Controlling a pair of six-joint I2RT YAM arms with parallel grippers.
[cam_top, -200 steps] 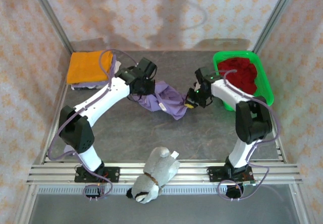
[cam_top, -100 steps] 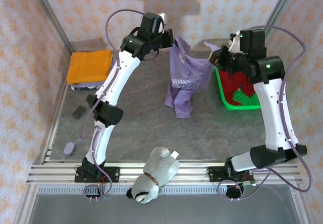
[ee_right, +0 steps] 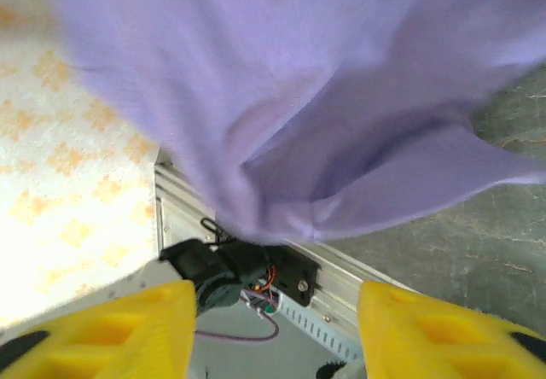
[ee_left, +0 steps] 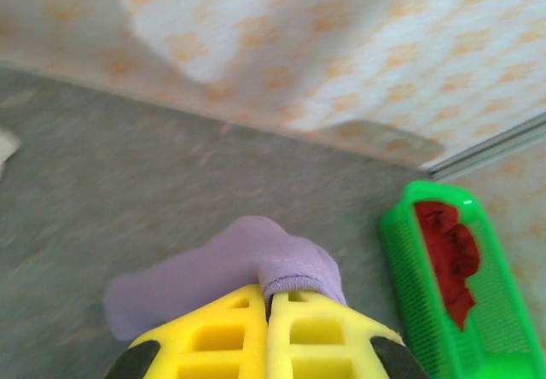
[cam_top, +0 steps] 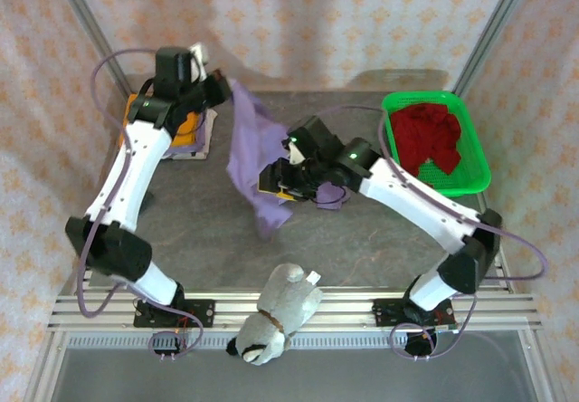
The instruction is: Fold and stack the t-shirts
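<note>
Progress: orange t-shirt (cam_top: 187, 129) lies folded at the back-left of the table (cam_top: 362, 239); counts as done, judging by its flat shape. Dark red t-shirt (cam_top: 430, 135) sits crumpled in the green basket (cam_top: 479, 171), untouched. Lavender-purple t-shirt (cam_top: 249, 162) hangs unfolded in the air, so most work remains. Left arm is raised high at the back-left, its left pincer (ee_left: 267, 311) pinching the hem. Right arm reaches high to centre, right pincer (ee_right: 273, 336) spread wide beneath the hanging cloth, gripping nothing.
</note>
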